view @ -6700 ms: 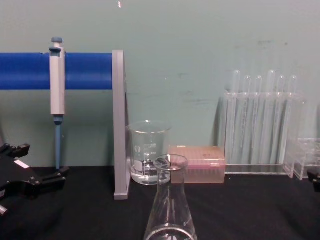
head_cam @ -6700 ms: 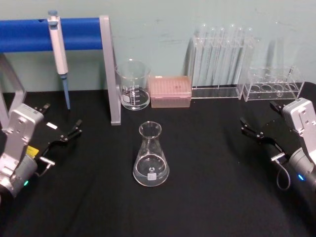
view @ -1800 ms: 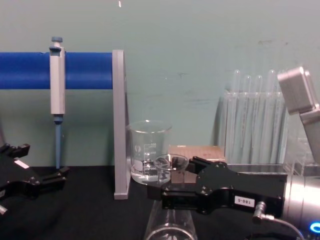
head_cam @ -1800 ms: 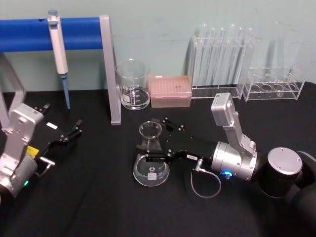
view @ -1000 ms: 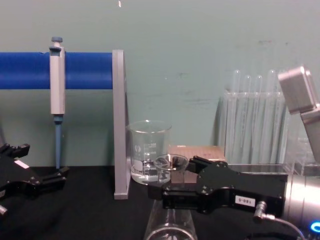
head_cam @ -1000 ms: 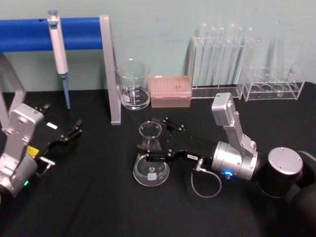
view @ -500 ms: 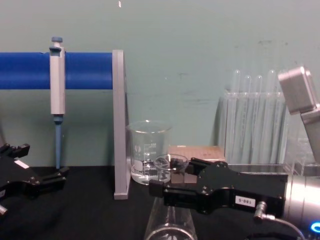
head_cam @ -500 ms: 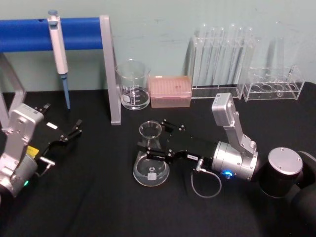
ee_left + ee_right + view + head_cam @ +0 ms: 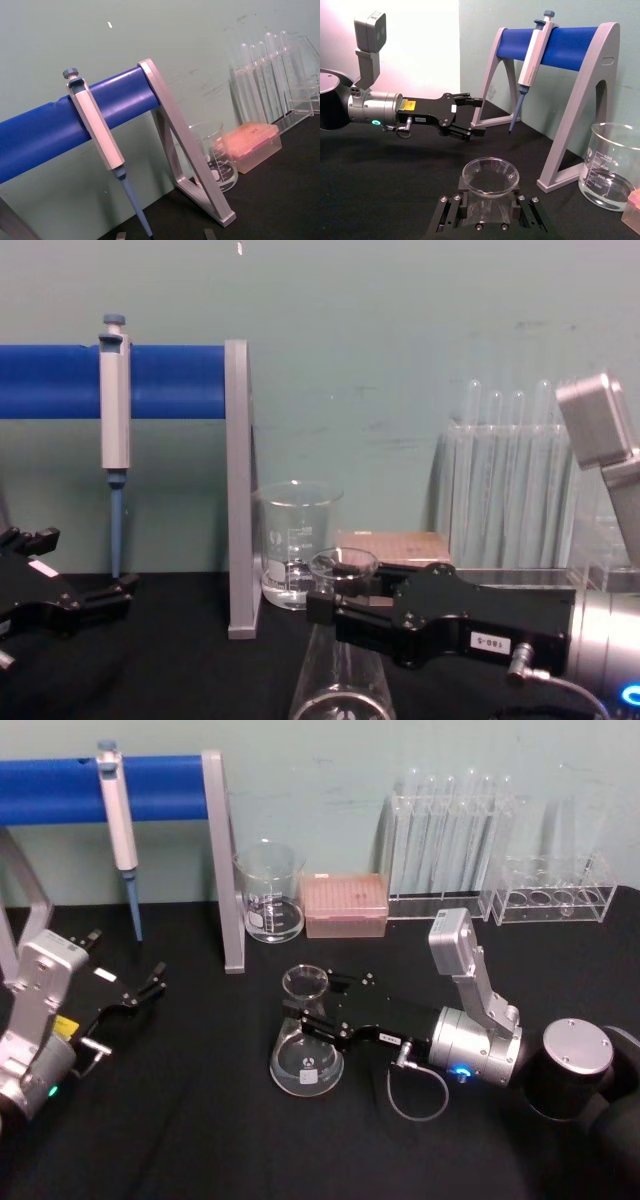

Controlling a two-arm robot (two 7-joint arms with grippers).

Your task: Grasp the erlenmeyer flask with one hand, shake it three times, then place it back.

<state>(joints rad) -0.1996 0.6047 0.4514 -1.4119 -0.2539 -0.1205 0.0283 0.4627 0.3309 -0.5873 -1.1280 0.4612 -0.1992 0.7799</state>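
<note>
A: Where is the clear glass conical flask (image 9: 305, 1065)?
B: Standing mid black counter (image 9: 200, 1130), with my right black pincer (image 9: 305, 1018) closed on its neck. My left pincer (image 9: 135, 992) is parked, wide apart. I'd lift straight up, gently, clear of the glass beaker (image 9: 270, 905) behind.
</note>
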